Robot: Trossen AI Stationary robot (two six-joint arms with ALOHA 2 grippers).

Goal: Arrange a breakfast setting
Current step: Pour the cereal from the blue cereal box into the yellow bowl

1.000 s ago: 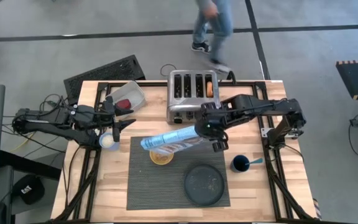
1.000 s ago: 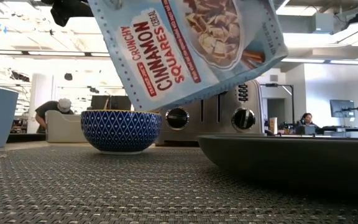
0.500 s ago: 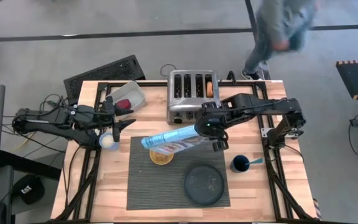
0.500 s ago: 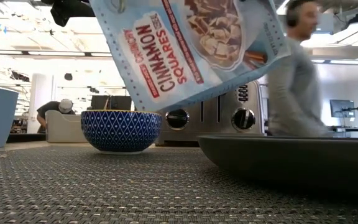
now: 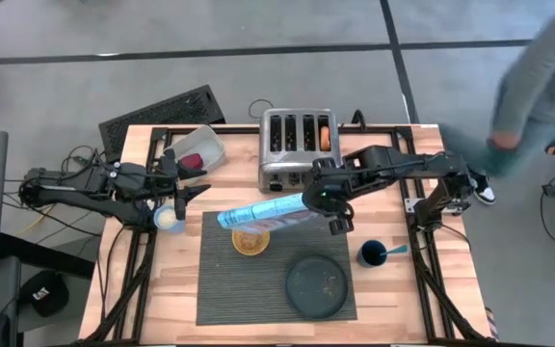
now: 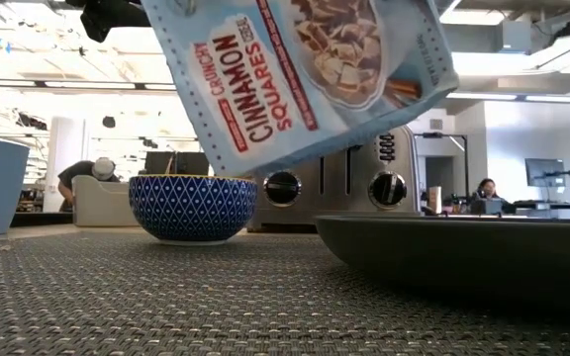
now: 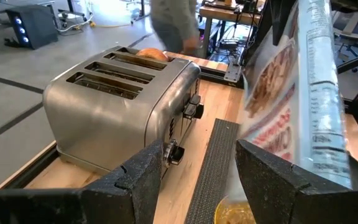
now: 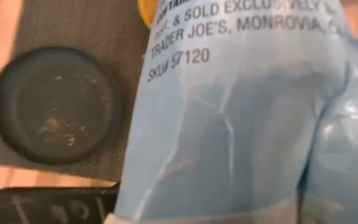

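A light blue cereal bag (image 5: pixel 263 212) hangs tilted over the small yellow bowl (image 5: pixel 251 242), which stands on the dark grey placemat (image 5: pixel 258 289). My right gripper (image 5: pixel 320 200) is shut on the bag. In the low view the bag (image 6: pixel 305 69) slopes down toward the bowl (image 6: pixel 192 206). The dark plate (image 5: pixel 317 286) lies on the placemat. The dark blue cup (image 5: pixel 372 254) holds the blue-handled spoon. The bagel (image 5: pixel 327 137) sticks out of a toaster slot. The red fruit (image 5: pixel 193 160) lies in a clear tub. My left gripper (image 5: pixel 191 188) is open and empty at the table's left. My right gripper holds the cereal bag by its end nearest the table's right edge (image 5: pixel 302 203). The bag itself hides one of the fingers in the right wrist view (image 8: pixel 247 124). The bag is lifted clear and stretches toward the table's left, its lower free end (image 6: pixel 255 163) just above the bowl.
The chrome toaster (image 5: pixel 295 146) stands at the far edge behind the bag. A small pale cup (image 5: pixel 167 220) stands by my left gripper. A black keyboard (image 5: pixel 162 111) lies off the far left corner. A person (image 5: pixel 538 87) passes beyond the table's far right.
A person has walked past the table's far side toward the right. Both arms and the bag have kept about where they were.
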